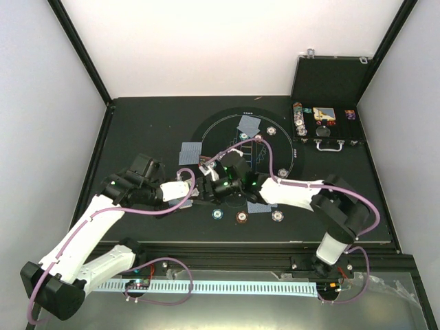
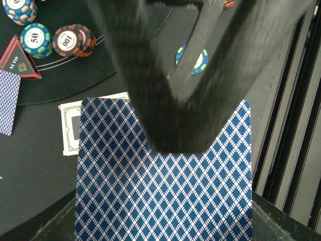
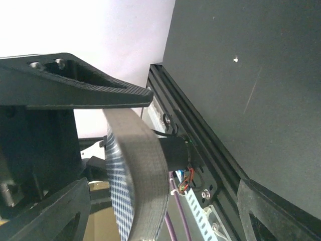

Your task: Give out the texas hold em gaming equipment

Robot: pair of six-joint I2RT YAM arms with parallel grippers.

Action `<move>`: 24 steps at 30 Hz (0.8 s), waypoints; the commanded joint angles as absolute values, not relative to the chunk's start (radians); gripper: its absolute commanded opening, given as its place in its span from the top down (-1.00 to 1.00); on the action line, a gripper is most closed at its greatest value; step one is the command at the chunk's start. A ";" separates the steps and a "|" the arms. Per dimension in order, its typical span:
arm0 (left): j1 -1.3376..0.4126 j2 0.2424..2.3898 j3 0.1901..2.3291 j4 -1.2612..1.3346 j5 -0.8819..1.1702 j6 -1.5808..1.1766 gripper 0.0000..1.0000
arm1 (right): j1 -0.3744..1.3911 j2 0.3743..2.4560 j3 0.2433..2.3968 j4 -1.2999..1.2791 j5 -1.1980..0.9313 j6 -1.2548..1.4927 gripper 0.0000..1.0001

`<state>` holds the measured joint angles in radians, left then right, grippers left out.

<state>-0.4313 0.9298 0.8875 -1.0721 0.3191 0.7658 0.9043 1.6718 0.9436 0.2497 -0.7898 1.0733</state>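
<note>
Between the jaws of the left gripper point(image 2: 175, 141) sat a deck of cards, blue-diamond back up. The jaws were wide apart, holding it by its two sides. The right gripper's fingers were blurred and their tips hard to separate, and the frame cut off the deck's near end. Just left of the jaws a card point(image 2: 70, 128) lay on the bench point(image 2: 35, 175), only its white-bordered corner showing. Beyond the jaws was a blue-green chip point(image 2: 199, 60), half hidden behind a finger. Far left of the jaws were the red triangle point(image 2: 19, 59), a 50 chip point(image 2: 36, 39) and brown-red 100 chips point(image 2: 74, 40).

The right gripper point(image 1: 214, 167) had its jaws open by the deck of cards point(image 3: 148, 165), which was edge-on, bowed and clear of the bench. Both its fingers showed; the finger point(image 3: 90, 88) against the deck's top was the left gripper's. Overhead, both grippers met above the round mat point(image 1: 213, 134), and the wrists covered the deck.
</note>
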 commanded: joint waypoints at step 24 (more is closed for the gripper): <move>-0.425 0.913 0.922 -1.069 0.353 0.770 0.87 | 0.914 1.884 0.976 0.477 -0.858 1.242 -0.29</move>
<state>-0.4309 0.9295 0.8875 -1.0794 0.3187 0.7662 0.9409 1.8687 1.0199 0.4595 -0.8631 1.2297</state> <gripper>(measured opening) 0.660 0.653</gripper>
